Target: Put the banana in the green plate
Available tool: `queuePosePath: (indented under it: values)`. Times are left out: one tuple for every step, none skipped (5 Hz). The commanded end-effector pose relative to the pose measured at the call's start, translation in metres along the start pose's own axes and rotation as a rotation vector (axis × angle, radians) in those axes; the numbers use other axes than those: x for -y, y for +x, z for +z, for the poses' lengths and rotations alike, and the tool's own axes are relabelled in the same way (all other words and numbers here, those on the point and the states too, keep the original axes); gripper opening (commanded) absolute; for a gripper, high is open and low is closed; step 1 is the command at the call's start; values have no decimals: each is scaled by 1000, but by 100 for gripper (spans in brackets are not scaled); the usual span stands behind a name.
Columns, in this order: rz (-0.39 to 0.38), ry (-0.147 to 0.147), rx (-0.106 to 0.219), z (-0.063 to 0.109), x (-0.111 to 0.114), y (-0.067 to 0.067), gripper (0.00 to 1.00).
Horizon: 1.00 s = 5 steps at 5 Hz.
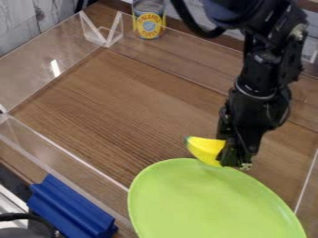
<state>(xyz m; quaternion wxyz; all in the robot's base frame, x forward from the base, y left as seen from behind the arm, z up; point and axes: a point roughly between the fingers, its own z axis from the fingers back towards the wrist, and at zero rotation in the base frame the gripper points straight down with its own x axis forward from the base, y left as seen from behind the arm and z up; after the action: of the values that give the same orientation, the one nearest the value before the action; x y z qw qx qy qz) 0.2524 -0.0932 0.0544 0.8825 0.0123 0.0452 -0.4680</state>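
The jaws stood partly closed around one end of the banana (205, 147), the gripper (233, 154) pointing straight down with its dark fingers pinching the fruit so that only the plump yellow end stuck out to the left of them. The banana appeared to hang clear of the wood, just above and beside the far rim of the green plate (211, 203), though the exact gap beneath it could not be judged from this one view. The black arm (265, 70) rose from the gripper toward the upper right. By the look of it, the picking-up was done and the carry was under way: the fruit was in hand and at the plate's edge, but not yet over the middle of the dish and not yet released. What was left, as I judged it, was a short move toward the camera over the plate, a lowering, and an opening of the jaws. The counter (137, 102) was a brown wood surface inside clear plastic walls; a yellow-labelled can (149, 22) stood far back, well apart, and a blue object (69, 212) lay at the near left corner.
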Motion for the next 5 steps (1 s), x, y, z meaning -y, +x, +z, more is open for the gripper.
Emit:
queuePosePath:
  values:
    - [12,37,45,17,6,-3,0]
    - [23,40,52,16,16,-10,0]
    - [30,41,58,12,23,-15,0]
    - [27,38,61,13,28,-19,0]
    - [28,40,65,10,30,-21,100]
